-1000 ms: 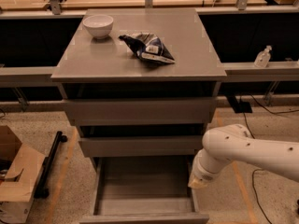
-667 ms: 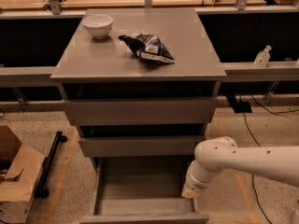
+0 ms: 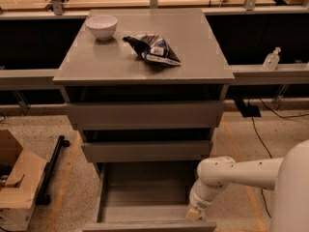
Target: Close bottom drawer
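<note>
The bottom drawer of the grey cabinet is pulled far out, and its plain grey box is empty. Its flat front runs along the bottom edge of the camera view. My white arm reaches in from the right. My gripper hangs at the drawer's front right corner, just behind the front panel, close to the right side wall. The middle drawer and the top drawer above it stand slightly out.
On the cabinet top sit a white bowl and a dark snack bag. A cardboard box and a black bar lie on the floor at left. A bottle stands on the right ledge; cables trail on the floor.
My arm has swung left and down, bringing the gripper from beside the drawer's right wall to its front right corner. The drawer has not visibly moved.
</note>
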`<control>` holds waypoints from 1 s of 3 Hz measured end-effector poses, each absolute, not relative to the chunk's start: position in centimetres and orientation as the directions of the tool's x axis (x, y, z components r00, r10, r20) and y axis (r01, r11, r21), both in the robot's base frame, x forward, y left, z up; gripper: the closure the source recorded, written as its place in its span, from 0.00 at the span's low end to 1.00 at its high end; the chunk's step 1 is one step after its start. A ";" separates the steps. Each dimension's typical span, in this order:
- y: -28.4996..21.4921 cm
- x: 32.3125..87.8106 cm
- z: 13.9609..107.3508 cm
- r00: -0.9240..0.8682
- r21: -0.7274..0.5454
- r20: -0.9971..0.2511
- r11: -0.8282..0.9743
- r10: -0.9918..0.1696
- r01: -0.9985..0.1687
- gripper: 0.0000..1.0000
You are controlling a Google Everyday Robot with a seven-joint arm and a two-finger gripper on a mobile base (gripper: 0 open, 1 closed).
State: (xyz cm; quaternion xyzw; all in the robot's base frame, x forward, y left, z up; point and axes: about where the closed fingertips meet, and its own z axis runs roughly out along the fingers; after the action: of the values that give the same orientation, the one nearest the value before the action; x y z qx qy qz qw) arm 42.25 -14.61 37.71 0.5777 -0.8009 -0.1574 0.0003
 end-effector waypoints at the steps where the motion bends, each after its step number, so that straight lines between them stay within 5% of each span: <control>1: -14.6 42.8 36.9 -0.350 0.236 -0.171 0.306 -0.921 -0.922 1.00; 3: -15.9 43.2 30.8 -0.449 0.258 -0.143 0.404 -0.882 -0.877 1.00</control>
State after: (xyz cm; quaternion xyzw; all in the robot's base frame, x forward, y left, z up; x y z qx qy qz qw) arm 43.20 -15.86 30.84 0.5250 -0.8379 -0.1492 0.0080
